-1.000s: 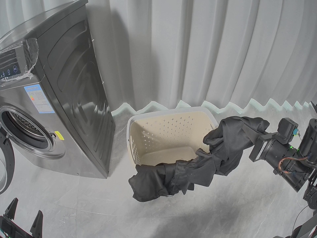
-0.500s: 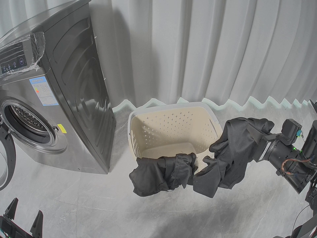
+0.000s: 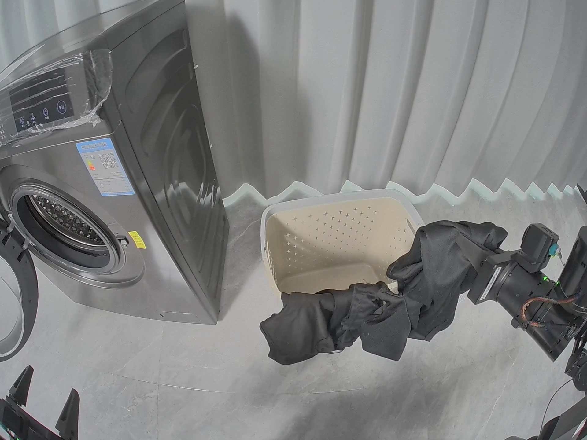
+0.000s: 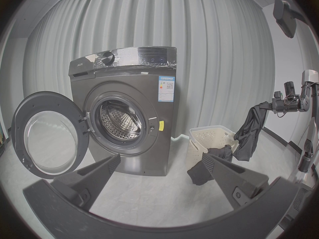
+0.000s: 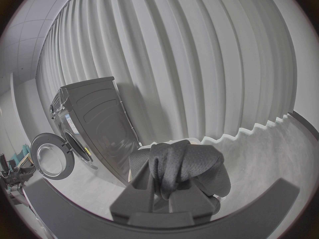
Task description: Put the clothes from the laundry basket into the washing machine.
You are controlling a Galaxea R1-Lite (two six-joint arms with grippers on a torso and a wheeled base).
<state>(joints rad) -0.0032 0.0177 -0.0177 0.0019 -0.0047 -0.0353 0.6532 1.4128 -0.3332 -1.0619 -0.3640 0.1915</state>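
right gripper [image 5: 164,186] clamped tight on bunched end of dark garment [image 3: 440,270], raised beside right rim of laundry basket [image 3: 342,198]. garment's other end droops over basket's front rim, hanging outside. left gripper [image 4: 159,170] spread wide, empty, low. washing machine [image 3: 165,154] well apart on left, door [image 4: 50,133] open. recommend: lift higher so trailing end clears rim before carrying; otherwise snag on basket likely.

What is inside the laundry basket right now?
The laundry basket's visible floor and walls are bare. The dark garment, shut in the right gripper, drapes over the near rim, hiding the inside of that front edge.
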